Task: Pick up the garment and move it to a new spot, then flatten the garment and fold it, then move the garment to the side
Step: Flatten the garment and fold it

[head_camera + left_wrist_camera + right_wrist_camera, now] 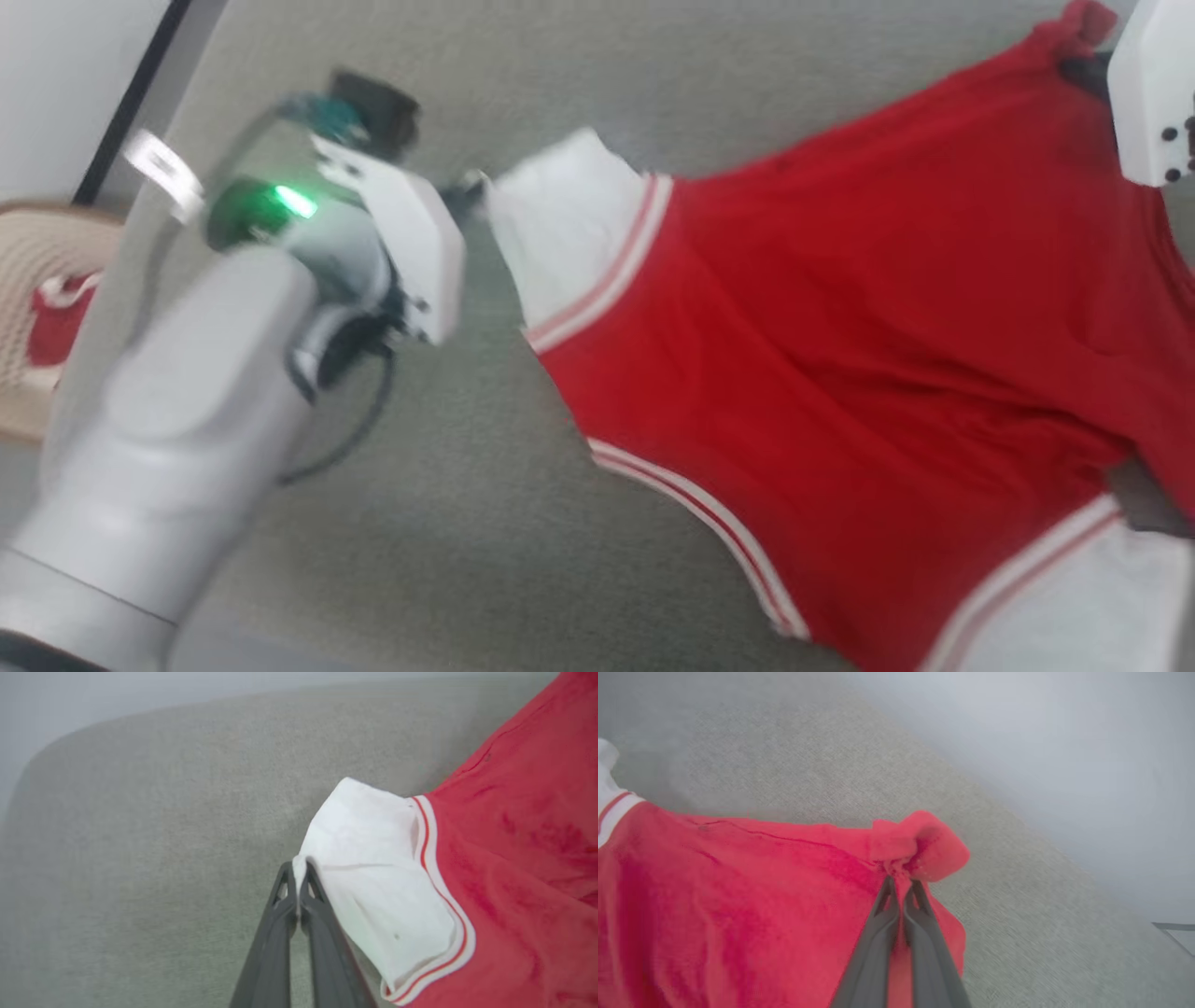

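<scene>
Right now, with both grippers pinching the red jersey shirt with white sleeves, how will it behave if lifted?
Probably floppy: the red jersey shirt bunches where the right gripper pinches its edge. Likely light: the left gripper holds the white sleeve by a fold. Its middle may sag onto the grey fabric surface.

A: The left end effector (297, 870)?
B: Fingers pressed together, pinching the garment (514, 858); its pale forearm (168, 448) reaches up from lower left.
A: The right end effector (901, 882)?
B: Fingers together too, gripping it.
</scene>
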Motion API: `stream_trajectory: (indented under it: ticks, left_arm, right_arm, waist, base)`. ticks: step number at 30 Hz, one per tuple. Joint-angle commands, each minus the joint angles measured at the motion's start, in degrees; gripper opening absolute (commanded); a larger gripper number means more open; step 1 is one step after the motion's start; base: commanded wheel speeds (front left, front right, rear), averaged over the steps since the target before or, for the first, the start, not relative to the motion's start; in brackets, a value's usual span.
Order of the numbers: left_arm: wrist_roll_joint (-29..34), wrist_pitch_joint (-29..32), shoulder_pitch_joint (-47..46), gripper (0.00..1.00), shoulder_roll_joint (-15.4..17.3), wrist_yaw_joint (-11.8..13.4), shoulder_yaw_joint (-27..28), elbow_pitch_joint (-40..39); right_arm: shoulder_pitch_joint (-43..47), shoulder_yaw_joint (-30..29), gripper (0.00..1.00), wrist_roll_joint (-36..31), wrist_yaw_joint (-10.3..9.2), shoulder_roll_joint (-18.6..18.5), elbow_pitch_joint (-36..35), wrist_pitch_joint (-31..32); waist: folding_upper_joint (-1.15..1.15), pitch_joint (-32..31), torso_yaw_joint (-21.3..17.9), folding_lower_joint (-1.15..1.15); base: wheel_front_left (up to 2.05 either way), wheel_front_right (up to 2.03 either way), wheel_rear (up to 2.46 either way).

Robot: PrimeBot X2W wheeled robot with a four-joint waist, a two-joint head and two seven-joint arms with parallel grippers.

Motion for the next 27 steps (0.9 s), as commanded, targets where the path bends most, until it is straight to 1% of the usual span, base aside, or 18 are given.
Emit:
stream_trajectory:
  ticks: [1,5,6,9,15,17,21,23,27]
  left_arm:
    - [0.1,0.6,-1.0,0.0,0.9,0.3,0.5,-0.4]
    - [0.0,5.0,-4.9,0.0,4.7,2.1,2.1,-2.9]
    - [0.3,6.8,-6.8,0.0,6.6,2.9,2.8,-3.8]
    - [0.9,9.2,-9.5,0.0,8.7,4.0,3.6,-5.1]
    - [2.0,12.3,-14.4,0.0,11.8,5.0,4.5,-5.9]
    - [1.9,13.0,-15.7,0.0,12.2,5.2,4.7,-5.6]
    - [2.7,13.4,-19.1,0.0,13.0,4.5,4.8,-4.7]
    - [2.9,13.5,-20.4,0.0,12.8,4.6,5.0,-3.8]
    - [4.1,11.2,-23.6,0.0,11.9,4.4,5.2,-1.6]
  right_arm:
    - [-0.6,0.0,0.0,0.6,-0.08,0.4,-0.3,-0.8]
    - [-1.0,-0.7,0.0,1.6,-0.08,0.6,-1.8,-3.2]
    - [-1.0,-1.2,0.0,1.8,-0.08,0.8,-2.4,-4.2]
    - [-1.2,-2.2,0.0,2.1,-0.08,1.0,-3.3,-5.4]
    - [-2.2,-4.5,0.0,1.5,-0.08,1.9,-5.0,-7.2]
    - [-2.2,-5.2,0.0,1.4,-0.08,2.2,-5.4,-7.1]
    - [-2.7,-7.1,0.0,1.0,-0.08,2.8,-6.4,-6.4]
    - [-3.1,-7.8,0.0,0.6,-0.08,3.2,-6.1,-6.2]
    - [-4.2,-9.2,0.0,-0.5,-0.08,4.5,-5.2,-7.0]
  waist:
    - [0.0,-2.9,-3.0,-0.01]
    - [0.0,-5.6,-6.3,-0.01]
    - [0.0,-7.0,-7.9,-0.01]
    - [0.0,-8.9,-10.0,-0.01]
    - [0.0,-12.3,-13.5,-0.01]
    - [0.0,-13.2,-14.4,-0.01]
    - [0.0,-14.7,-16.5,-0.01]
    - [0.0,-14.9,-17.2,-0.01]
    - [0.0,-14.0,-18.3,-0.01]
  base:
    - [0.0,0.0,0.0]
    - [0.0,0.0,0.0]
    - [0.0,0.0,0.0]
    - [0.0,0.0,0.0]
    - [0.0,0.0,0.0]
    - [0.0,0.0,0.0]
    - [0.0,0.0,0.0]
    - [0.0,0.0,0.0]
    - [0.0,0.0,0.0]
